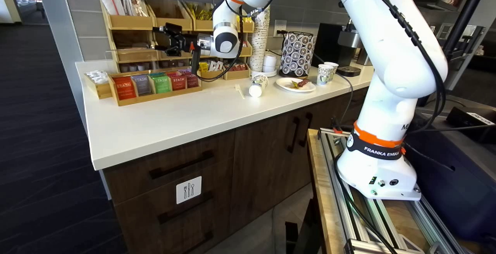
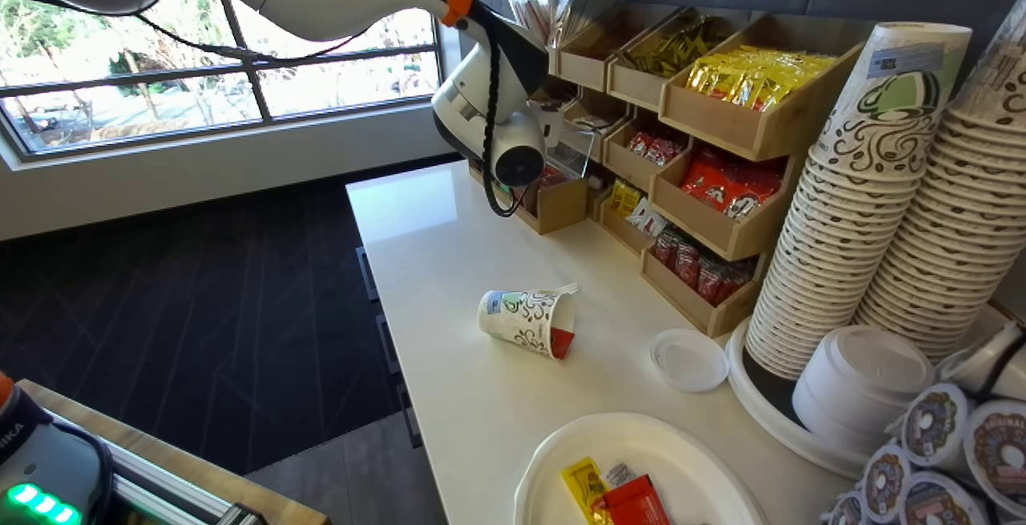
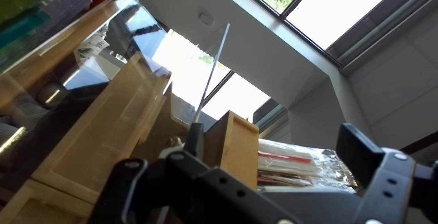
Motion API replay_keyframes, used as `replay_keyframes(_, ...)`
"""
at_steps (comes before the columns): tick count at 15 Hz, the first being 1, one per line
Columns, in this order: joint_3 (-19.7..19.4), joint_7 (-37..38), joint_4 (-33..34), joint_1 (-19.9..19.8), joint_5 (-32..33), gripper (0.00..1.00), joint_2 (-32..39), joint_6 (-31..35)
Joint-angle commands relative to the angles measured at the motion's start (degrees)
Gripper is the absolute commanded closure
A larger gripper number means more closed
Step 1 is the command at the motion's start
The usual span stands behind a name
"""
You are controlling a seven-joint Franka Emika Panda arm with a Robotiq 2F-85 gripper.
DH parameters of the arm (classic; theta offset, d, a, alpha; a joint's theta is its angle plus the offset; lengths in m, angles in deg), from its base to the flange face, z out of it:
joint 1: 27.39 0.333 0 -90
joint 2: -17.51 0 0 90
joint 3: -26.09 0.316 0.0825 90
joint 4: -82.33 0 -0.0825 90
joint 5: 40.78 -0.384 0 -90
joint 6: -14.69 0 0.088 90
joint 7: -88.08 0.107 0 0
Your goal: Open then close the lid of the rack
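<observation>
Standing on the counter (image 1: 174, 126), the wooden rack (image 1: 130, 22) rises behind a box of tea packets (image 1: 161, 95), and its clear lid (image 2: 573, 152) appears to jut out above that box. It looks light and stiff, probably slippery and apt to crack if forced. Near the lid the gripper (image 1: 155, 38) is spread wide, pinching nothing that shows. A gentle pinch midway along what looks like the lid's thin edge (image 3: 213, 70) should serve best.
</observation>
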Motion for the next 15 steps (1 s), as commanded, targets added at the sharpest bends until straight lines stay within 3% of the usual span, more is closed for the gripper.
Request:
replay_keyframes(1,0.2,-0.8,1.7,-0.5,-1.2,0.00,1.5,0.1)
replay_keyframes(15,-1.4,10.1,-3.8,0.4,4.1,0.00,-3.0,2.2)
